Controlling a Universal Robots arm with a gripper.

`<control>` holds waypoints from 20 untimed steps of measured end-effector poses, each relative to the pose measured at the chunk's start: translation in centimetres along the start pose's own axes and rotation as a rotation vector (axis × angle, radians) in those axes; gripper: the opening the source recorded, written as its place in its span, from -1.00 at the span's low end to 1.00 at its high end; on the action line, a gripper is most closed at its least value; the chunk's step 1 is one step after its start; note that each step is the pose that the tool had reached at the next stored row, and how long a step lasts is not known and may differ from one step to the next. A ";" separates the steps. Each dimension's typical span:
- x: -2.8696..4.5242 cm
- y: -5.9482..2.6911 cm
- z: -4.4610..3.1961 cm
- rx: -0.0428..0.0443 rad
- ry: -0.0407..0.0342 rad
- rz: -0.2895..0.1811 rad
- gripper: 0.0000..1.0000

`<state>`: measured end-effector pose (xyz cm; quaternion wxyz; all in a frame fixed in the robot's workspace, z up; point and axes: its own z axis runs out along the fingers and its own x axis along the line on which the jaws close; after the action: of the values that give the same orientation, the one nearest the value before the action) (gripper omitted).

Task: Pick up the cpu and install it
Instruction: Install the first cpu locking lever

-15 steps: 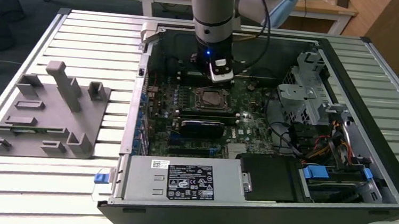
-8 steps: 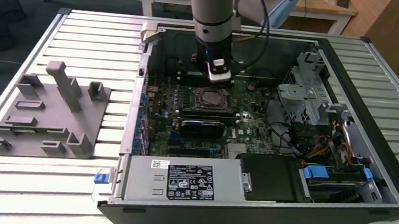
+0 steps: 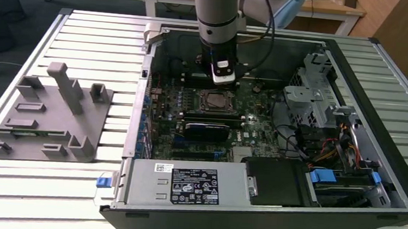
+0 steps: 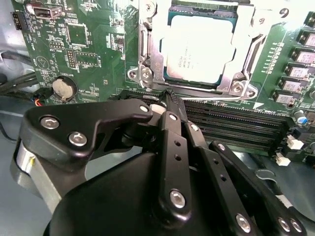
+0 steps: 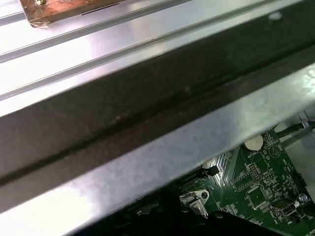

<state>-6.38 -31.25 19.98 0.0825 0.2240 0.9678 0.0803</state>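
Closest to the lens in the second wrist view: black gripper (image 4: 169, 96), fingers (image 4: 173, 147) pinched together on nothing, tips above the memory slots (image 4: 236, 125). Across the exterior view from its left: grey holder block (image 3: 47, 116) on the slatted table (image 3: 86, 34), then open computer case (image 3: 270, 207) with arm (image 3: 219, 17) reaching down inside. Just past the fingertips, cpu (image 4: 199, 49) lying flat in the metal-framed socket (image 4: 147, 64) of the green motherboard (image 4: 83, 49).

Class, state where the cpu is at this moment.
In the second wrist view, the cpu lies in the metal-framed socket on the green motherboard, just beyond the gripper and the memory slots.
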 end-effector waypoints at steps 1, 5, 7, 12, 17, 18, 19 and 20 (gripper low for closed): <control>0.00 -0.01 0.00 0.0005 -0.0002 0.000 -0.79; 0.00 0.00 0.01 0.0006 -0.0004 0.000 -0.79; 0.01 0.00 0.06 0.0013 -0.0013 0.002 -0.79; 0.07 0.09 0.12 0.0053 -0.0042 0.010 -0.79; 0.18 0.30 0.16 0.0080 -0.0060 0.010 -0.79; 0.19 0.29 0.16 0.0081 -0.0066 0.010 -0.79; 0.20 0.29 0.16 0.0079 -0.0073 0.010 -0.79; 0.22 0.28 0.17 0.0076 -0.0082 0.010 -0.79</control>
<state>-6.42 -30.88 19.85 0.0853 0.2293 0.9666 0.0761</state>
